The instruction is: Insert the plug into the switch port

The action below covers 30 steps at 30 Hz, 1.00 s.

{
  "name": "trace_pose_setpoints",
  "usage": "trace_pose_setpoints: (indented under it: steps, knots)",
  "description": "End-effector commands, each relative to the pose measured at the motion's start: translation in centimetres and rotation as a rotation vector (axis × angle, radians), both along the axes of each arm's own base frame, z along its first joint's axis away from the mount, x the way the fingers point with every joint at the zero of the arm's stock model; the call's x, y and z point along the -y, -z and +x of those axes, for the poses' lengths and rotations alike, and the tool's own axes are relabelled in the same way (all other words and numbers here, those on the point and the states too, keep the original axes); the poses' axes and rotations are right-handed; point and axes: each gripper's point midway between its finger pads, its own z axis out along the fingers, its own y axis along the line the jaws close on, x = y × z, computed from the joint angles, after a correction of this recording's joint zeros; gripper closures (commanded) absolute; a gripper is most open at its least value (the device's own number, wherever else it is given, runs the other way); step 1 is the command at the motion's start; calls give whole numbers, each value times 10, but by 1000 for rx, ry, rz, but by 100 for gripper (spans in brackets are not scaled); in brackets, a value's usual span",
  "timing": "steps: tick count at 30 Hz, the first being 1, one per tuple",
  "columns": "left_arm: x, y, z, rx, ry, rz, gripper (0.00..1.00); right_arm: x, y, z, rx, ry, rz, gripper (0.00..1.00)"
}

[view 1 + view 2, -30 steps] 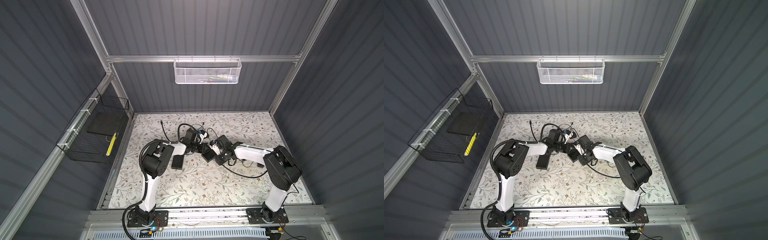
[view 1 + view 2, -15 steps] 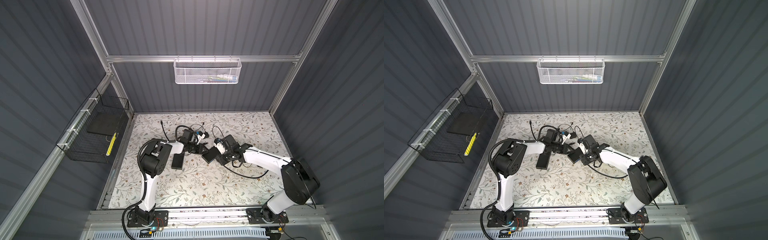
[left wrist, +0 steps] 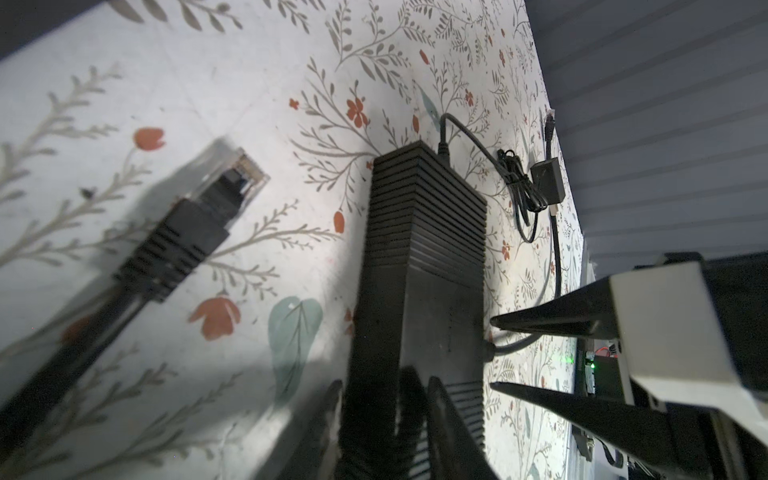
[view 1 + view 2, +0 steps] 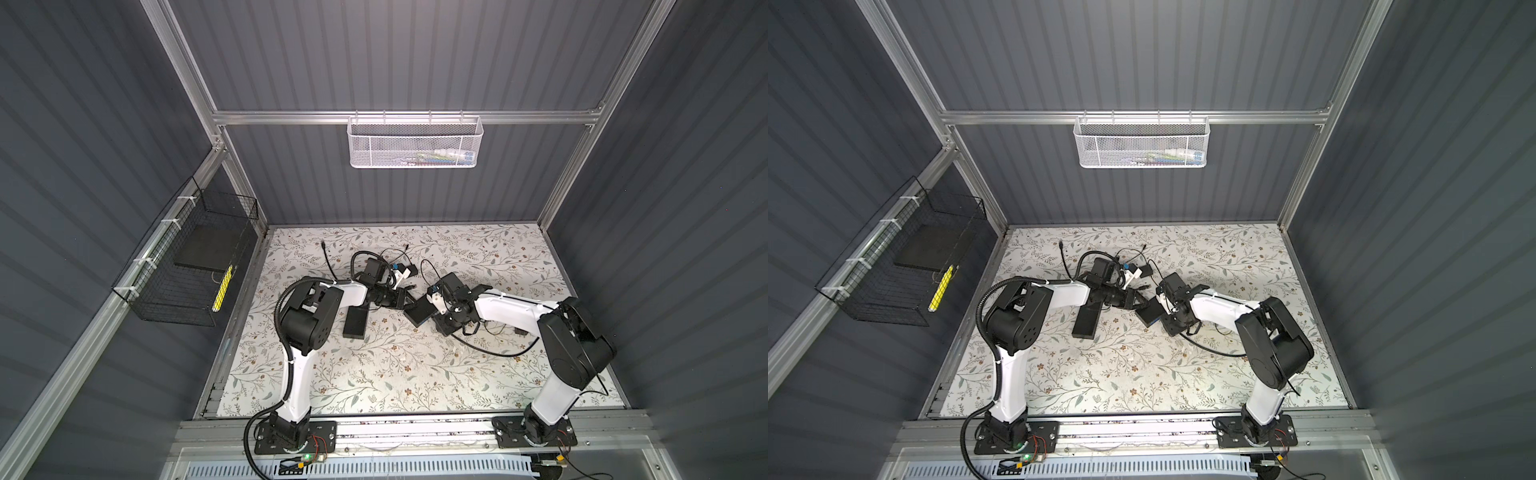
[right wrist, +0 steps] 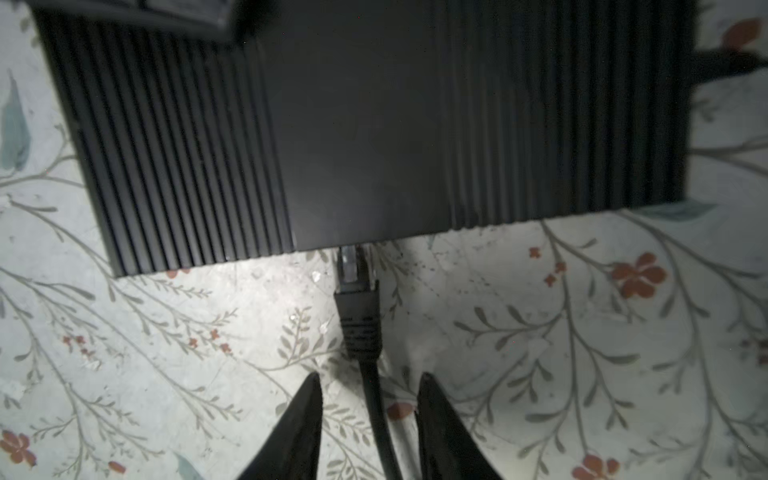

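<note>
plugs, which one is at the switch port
The plug just ahead of the right gripper, its clear tip against the switch edge. The loose plug lies on the mat, clear of the switch.

A black, ribbed switch (image 5: 365,124) lies flat on the floral bench (image 5: 582,332). The black-booted plug (image 5: 358,316), clear tip forward, meets one long edge squarely; depth in the port is hidden.
</note>
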Motion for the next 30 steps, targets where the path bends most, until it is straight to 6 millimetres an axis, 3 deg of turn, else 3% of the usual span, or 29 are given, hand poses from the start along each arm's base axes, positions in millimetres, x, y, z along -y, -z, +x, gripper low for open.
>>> trace_pose_setpoints:
  steps: [1,17,30]
  knots:
    - [-9,19,-7,-55,4,60,66,2,0,3,-10,-16,-32,62]
    - [6,17,-2,-51,38,40,65,-5,8,7,-56,-36,-41,77]
    - [20,25,-12,-76,87,26,65,-12,2,16,-30,-31,-17,91]
